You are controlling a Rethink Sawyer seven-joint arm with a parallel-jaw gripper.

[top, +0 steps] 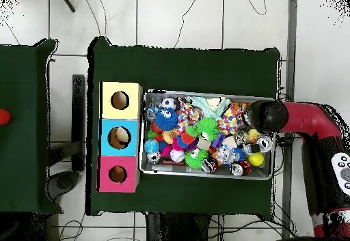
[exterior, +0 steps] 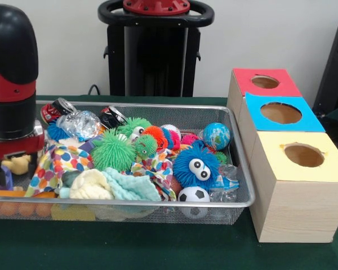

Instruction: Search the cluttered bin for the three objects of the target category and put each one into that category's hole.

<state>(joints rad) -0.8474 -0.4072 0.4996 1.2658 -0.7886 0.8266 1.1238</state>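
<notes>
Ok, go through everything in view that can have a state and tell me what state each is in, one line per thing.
Wire mesh bin: full, toys heaped to the rim.
Red box: hole open, nothing seen inside.
Blue box: hole open, nothing seen inside.
Yellow box: hole open, nothing seen inside.
Robot arm: lowered over the bin's end, away from the boxes.
Soda cans: lying on their sides.
Claw: open.

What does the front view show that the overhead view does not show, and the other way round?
Only the front view shows the googly eyes of the blue fuzzy ball, the light wooden side of the yellow box and the wire mesh wall of the bin.

Only the overhead view shows the red arm reaching in from beside the bin and the whole green table cover.

Both show the bin full of toys, the soccer ball and three boxes with holes: yellow, blue, red.
</notes>
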